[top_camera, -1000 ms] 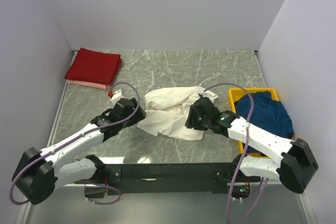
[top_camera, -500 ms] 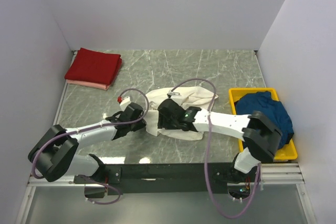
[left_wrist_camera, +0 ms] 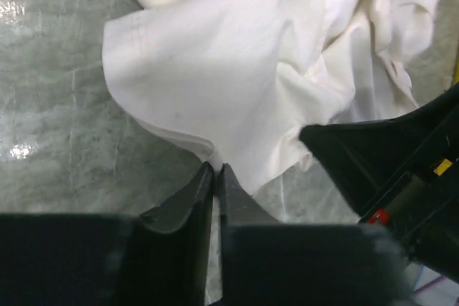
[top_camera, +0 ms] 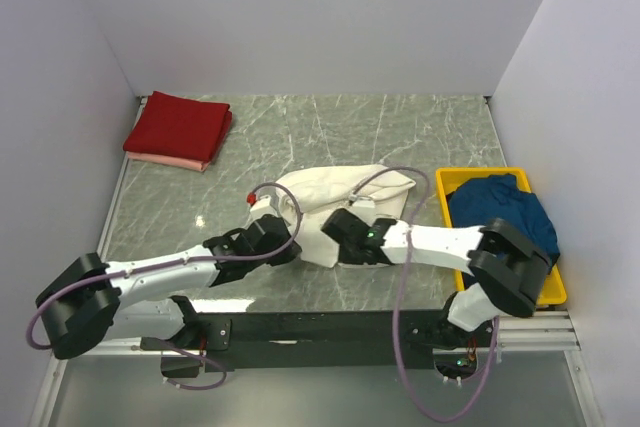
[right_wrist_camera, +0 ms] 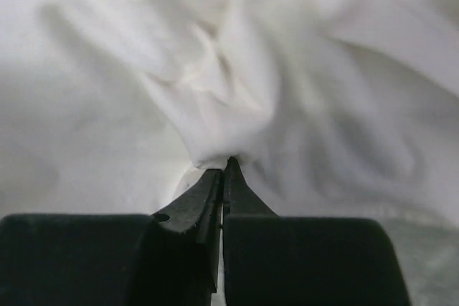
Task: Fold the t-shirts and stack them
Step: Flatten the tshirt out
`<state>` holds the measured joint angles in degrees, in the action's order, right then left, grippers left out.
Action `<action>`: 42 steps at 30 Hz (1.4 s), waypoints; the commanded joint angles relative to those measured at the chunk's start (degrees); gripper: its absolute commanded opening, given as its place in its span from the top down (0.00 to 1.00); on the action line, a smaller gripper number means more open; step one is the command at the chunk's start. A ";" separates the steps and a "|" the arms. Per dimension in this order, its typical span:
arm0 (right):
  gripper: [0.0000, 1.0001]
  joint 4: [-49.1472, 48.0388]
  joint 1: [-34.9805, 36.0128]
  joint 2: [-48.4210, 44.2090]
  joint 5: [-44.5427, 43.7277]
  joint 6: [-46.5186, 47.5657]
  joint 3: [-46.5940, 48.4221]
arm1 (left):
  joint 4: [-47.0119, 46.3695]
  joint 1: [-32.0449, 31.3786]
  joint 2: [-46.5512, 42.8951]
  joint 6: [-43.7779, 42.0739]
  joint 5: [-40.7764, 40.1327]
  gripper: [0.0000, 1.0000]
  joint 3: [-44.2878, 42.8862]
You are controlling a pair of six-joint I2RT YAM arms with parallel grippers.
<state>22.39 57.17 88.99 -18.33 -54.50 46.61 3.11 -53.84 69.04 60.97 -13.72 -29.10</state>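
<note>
Both arms meet at the near edge of the cream t-shirt (top_camera: 345,195), which lies crumpled in the middle of the table (top_camera: 400,127). The left gripper (left_wrist_camera: 216,170) is clenched on a thin lip of the hem, and the right gripper (right_wrist_camera: 226,165) is pinched on a small puckered fold close by. The risks here are a matter of judgement. Each bite is shallow, so the cloth could slip free once the arms pull apart. The right jaws may have caught more than one layer (the wrist view shows only bunched white cloth), which would drag the shirt up in a lump instead of spreading it. The two wrists also sit so near each other that they could knock together. The dark red t-shirt (top_camera: 178,125) lies folded on the pink t-shirt (top_camera: 165,159) at the far left corner, well apart, and the navy t-shirt (top_camera: 505,215) waits in the yellow bin (top_camera: 450,179). No brand, label or writing can be read anywhere
</note>
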 commanded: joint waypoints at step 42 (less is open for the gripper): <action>1.00 27.79 -40.64 -33.27 0.66 20.40 26.68 | 9.09 16.84 13.87 -7.79 -9.30 0.99 -26.17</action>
<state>49.95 18.13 55.94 -18.22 -36.42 66.85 6.63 -39.05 90.98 55.27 -18.61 -51.57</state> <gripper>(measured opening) 0.012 0.023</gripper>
